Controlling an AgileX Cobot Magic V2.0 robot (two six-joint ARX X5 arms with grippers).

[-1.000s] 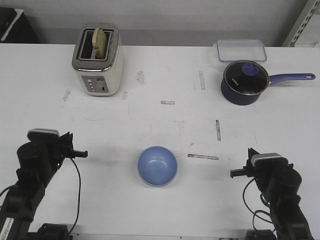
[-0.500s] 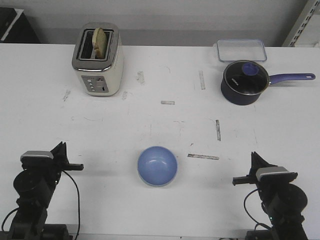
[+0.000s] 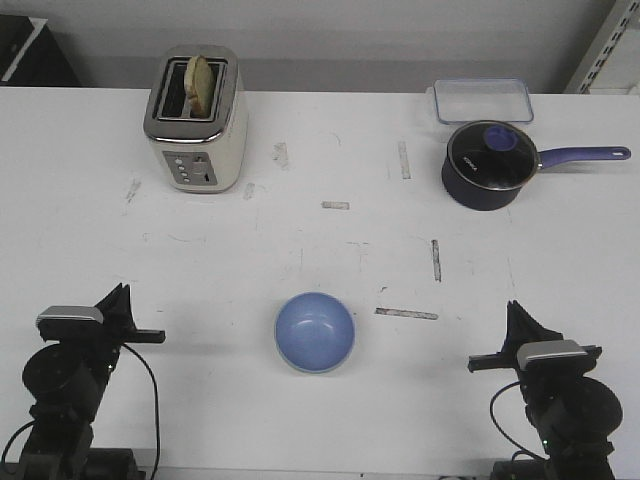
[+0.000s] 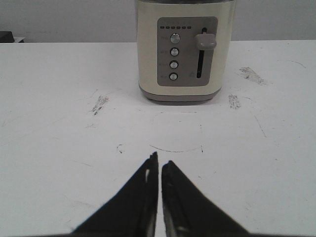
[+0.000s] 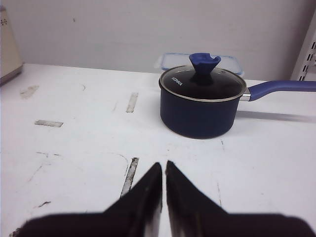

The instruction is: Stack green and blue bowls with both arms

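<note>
The blue bowl (image 3: 315,331) stood upright on the white bench (image 3: 320,240), at the near middle, between the two arms and well apart from both. A thin pale rim showed along its lower edge, which suggested the green bowl was already nested beneath it; the green bowl could not be identified with certainty. On that reading, the stacking appeared complete or nearly so.

The left hand (image 4: 158,165) was drawn back at the near left, its fingers together with only a hairline gap, holding nothing. The right hand (image 5: 163,168) sat at the near right in the same condition, fingers together and empty. Neither hand was touching the bowl.

Judgement on the step in hand: both arms looked parked. If the green bowl lies underneath, the sound course is to leave the stack undisturbed and keep both hands clear of it. If further seating were needed, each hand would have to part its fingers before approaching the rim from its own side, and press evenly to avoid tipping.

Containers: the blue bowl held nothing visible. The navy saucepan (image 5: 202,106), far right, was closed under a glass lid with a blue knob; its contents could not be told. A clear lidded box (image 3: 482,100) stood just behind it, apparently empty. The toaster (image 3: 195,120), far left, held one slice of bread in a slot.
</note>
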